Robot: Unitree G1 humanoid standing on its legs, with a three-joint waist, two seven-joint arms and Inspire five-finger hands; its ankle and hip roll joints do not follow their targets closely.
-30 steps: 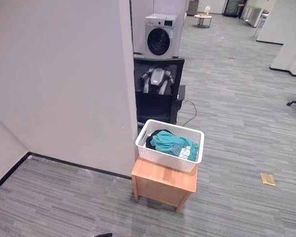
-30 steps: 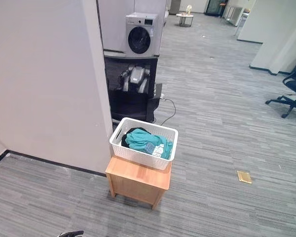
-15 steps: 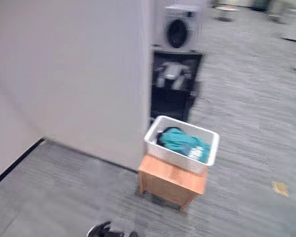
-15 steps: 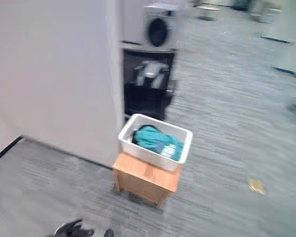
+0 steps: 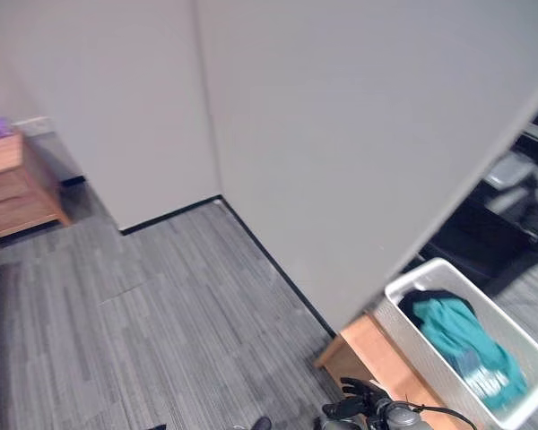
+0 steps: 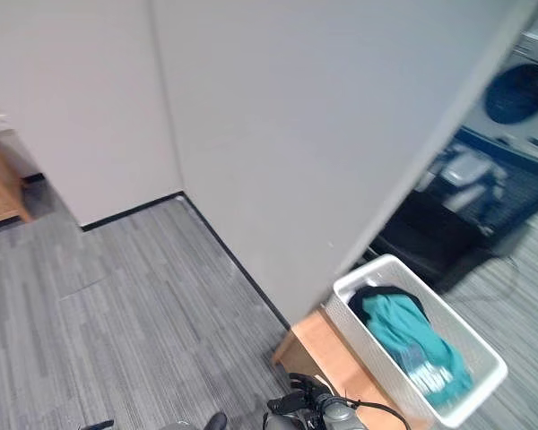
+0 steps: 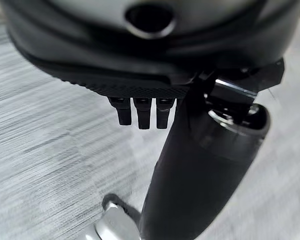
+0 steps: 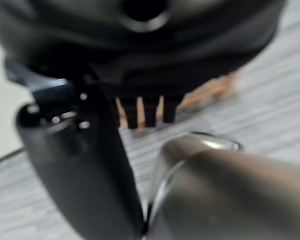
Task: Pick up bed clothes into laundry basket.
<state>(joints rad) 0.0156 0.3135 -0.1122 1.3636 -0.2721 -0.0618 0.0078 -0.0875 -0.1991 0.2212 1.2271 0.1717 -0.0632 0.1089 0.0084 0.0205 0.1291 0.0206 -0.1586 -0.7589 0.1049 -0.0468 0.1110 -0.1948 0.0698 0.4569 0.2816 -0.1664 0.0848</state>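
One white laundry basket (image 5: 466,345) at lower right holds teal clothes (image 5: 466,349); my right hand (image 5: 363,399) below looks loosely spread, my left hand (image 7: 142,112) straight-fingered.

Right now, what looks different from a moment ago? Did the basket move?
The camera swung left, so the whole picture shifted; the white laundry basket has not visibly moved. It sits on the wooden stool as before, with the teal clothes inside. A wooden dresser has come into view by the wall. Nothing was grabbed or let go. The right hand shows at the bottom edge.
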